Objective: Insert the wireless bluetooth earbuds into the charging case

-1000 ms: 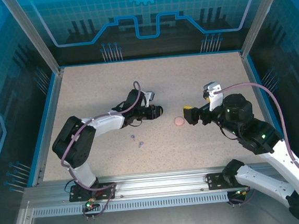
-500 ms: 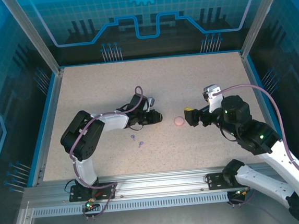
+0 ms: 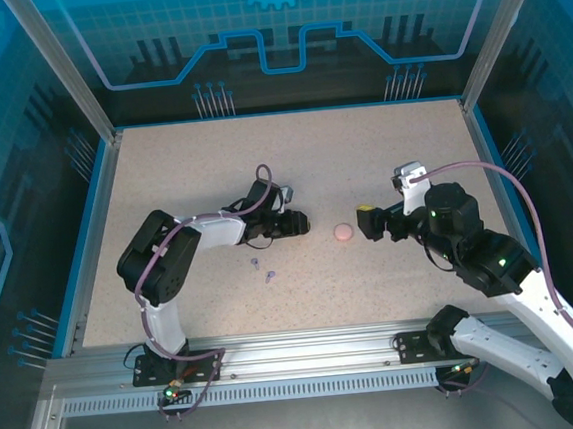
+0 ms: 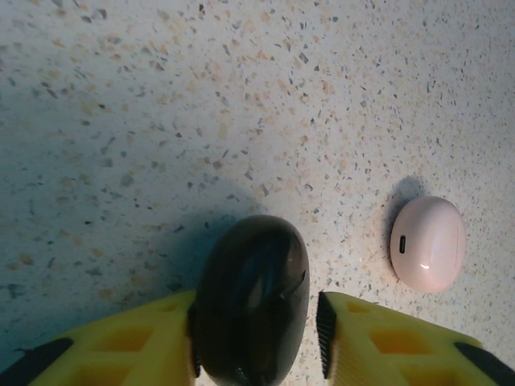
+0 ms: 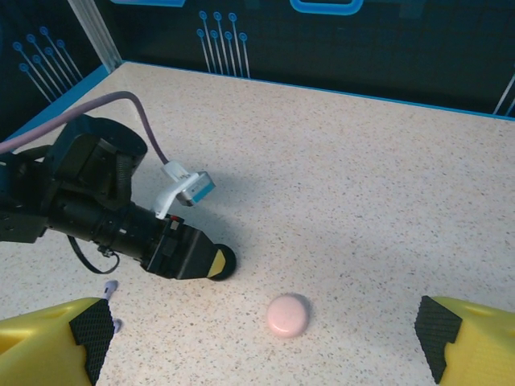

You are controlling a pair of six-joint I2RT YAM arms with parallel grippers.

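A black round charging case [image 4: 252,301] stands on edge on the table between the yellow fingers of my left gripper [image 4: 256,330]. The left pad touches it and a narrow gap shows at the right pad, so the jaws are open. The same black case [image 3: 300,223] lies mid-table at the left gripper [image 3: 295,224]. A pale pink closed case [image 3: 342,233] lies just right of it, also seen as the pink case [image 5: 288,314]. My right gripper [image 3: 370,223] stands wide open right of the pink case, nothing between its fingers. Two lilac earbuds [image 3: 255,262] [image 3: 269,275] lie near the left arm.
The speckled table [image 3: 381,146] is bordered by a blue rim and dark walls. The left arm's forearm and wrist camera [image 5: 183,186] lie low over the table, left of the pink case. The lilac earbuds [image 5: 110,286] sit well away from my right gripper.
My left gripper came down a little towards the near side with the black case, then its jaws loosened off it. The right gripper barely shifted.
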